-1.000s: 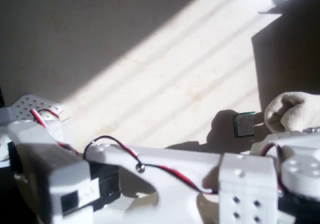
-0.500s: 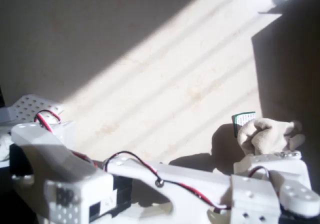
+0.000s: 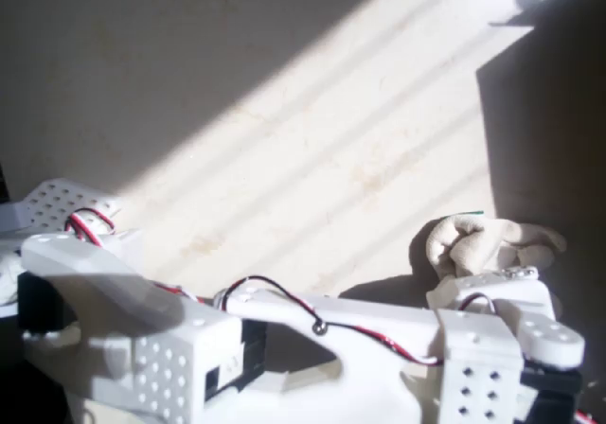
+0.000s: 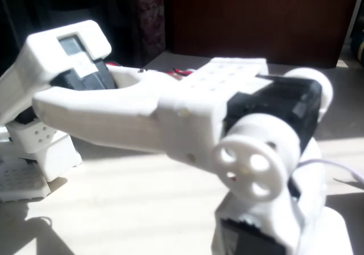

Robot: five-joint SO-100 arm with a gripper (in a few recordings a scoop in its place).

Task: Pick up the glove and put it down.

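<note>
Glove (image 3: 488,244) lies bunched at four o'clock in the overhead view, touching the arm's head (image 3: 492,291), probably gripped; whether the jaws hold it, I cannot tell.

The glove (image 3: 492,244) lies bunched near the table's (image 3: 312,140) right edge, touching the white arm (image 3: 379,348) just below it; whether the gripper grasps it is hidden.

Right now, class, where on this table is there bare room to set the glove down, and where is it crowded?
Overhead view: the broad sunlit table above the arm and left of the glove is bare. The bottom edge is crowded by the arm, with the glove bunched against it at lower right.
</note>
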